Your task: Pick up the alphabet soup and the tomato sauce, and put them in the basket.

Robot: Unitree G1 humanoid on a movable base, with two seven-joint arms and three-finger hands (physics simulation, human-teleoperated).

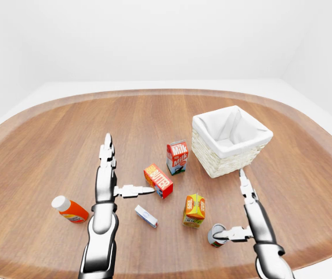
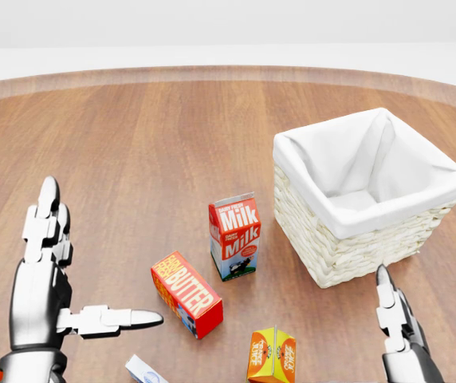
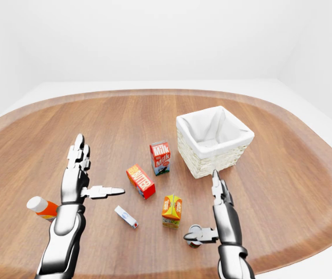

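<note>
- Table [image 1: 50, 145]: oval wooden surface with a raised rim; it carries every item listed below.
- Basket [image 1: 230, 158]: woven, with a white cloth liner, upright at the right of the left-eye view. Only the liner shows inside.
- Milk carton [image 2: 235, 236]: red and white, upright, just left of the basket and apart from it.
- Butter box [image 2: 186, 294]: red and orange, lying on its long side, below and left of the milk carton, not touching it.
- Orange carton [image 1: 194, 210]: small, upright, below the butter box and to its right.
- Small white box [image 1: 146, 216]: flat on the table, between the left forearm and the orange carton.
- Bottle [image 1: 69, 209]: orange-red body with a white cap, standing upright at the left, beside the left forearm. Its label cannot be read.
- Can [image 1: 216, 235]: small and cylindrical, near the lower edge of the table, right of the orange carton. Its label cannot be read, so which of the task's cans it is cannot be told.
- Left hand [image 1: 109, 177]: open. Two fingers point up the view; the thumb [image 1: 134, 189] extends sideways, with its tip just beside the butter box. It holds nothing.
- Right hand [image 1: 242, 218]: open. The fingers point up toward the basket, and the thumb [image 3: 196, 236] reaches left at the can. Contact cannot be confirmed; the fingers do not enclose the can.
</note>
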